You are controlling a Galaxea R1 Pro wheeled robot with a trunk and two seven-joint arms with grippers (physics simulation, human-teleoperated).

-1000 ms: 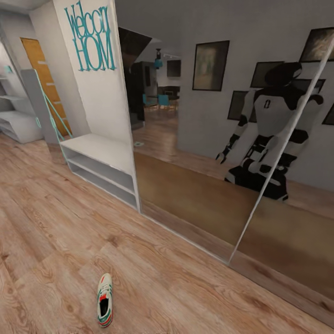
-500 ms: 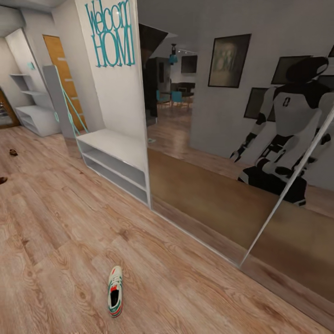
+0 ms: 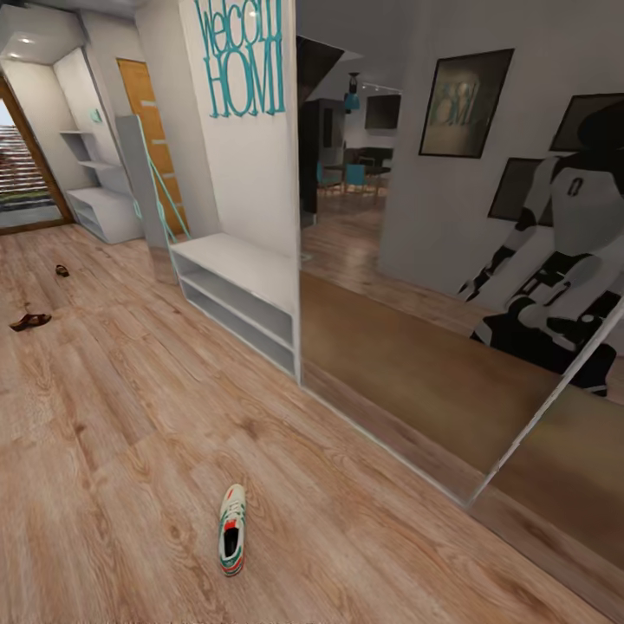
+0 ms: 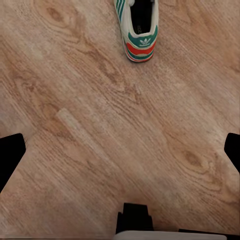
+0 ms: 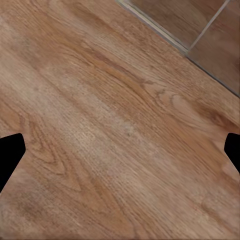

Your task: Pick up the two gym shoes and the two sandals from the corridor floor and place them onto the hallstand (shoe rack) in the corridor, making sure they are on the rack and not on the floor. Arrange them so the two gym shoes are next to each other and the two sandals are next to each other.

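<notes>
Since a second ago the head camera has swung toward the robot's left, so the whole scene sits further right in view and more of the corridor has opened up: two sandals that were out of frame now show far down the corridor floor, one sandal nearer and a second sandal beyond it, well apart from each other. The things themselves have not shifted. A single gym shoe lies on the planks close in front of the robot, sole down; in the left wrist view its red-and-green heel points toward the camera. The hallstand stands against the white wall under the teal lettering, its flat top and both shelf levels bare, just beside the edge of a large mirror that reflects the robot. The shoe is well apart from the hallstand. In each wrist view the fingers appear only as dark tips at the two side edges of the frame, spread wide with nothing but floor between them, so the left fingers and the right fingers are both released and empty.
</notes>
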